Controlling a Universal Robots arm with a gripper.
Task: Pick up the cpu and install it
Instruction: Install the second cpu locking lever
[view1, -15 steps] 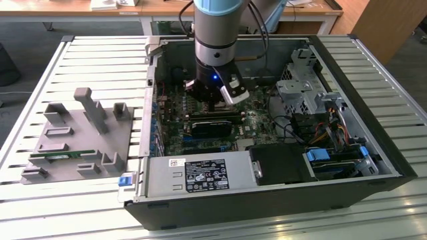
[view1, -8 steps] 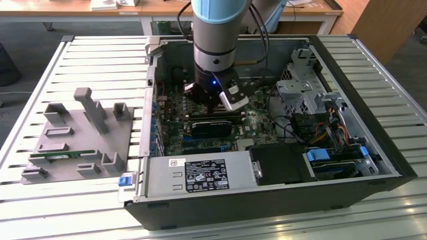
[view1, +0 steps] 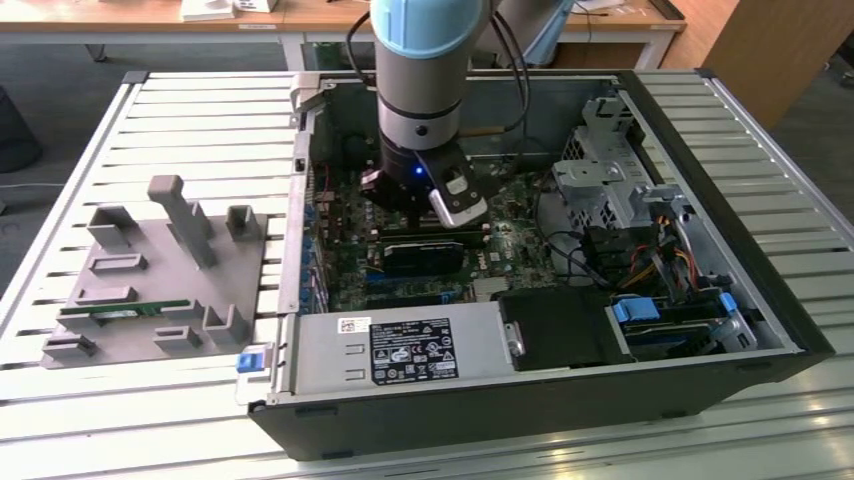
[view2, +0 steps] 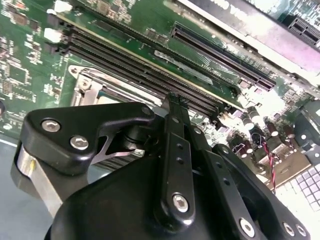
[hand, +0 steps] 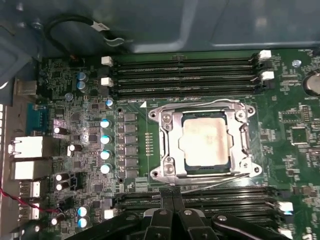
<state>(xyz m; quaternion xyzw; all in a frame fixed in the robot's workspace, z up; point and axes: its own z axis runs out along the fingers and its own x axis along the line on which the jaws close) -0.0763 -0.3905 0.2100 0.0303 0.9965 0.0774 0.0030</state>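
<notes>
First wrist view shows the cpu (hand: 206, 141) seated in its socket (hand: 167, 145); tool (hand: 171, 192) fingers together, empty.

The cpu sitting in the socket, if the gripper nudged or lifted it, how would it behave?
The cpu looks like a thin flat plate with a metal top, so probably stiff and light. Lying flat within the socket frame, it likely wouldn't slide or tip. Its smooth top may be slippery for the gripper.
</notes>
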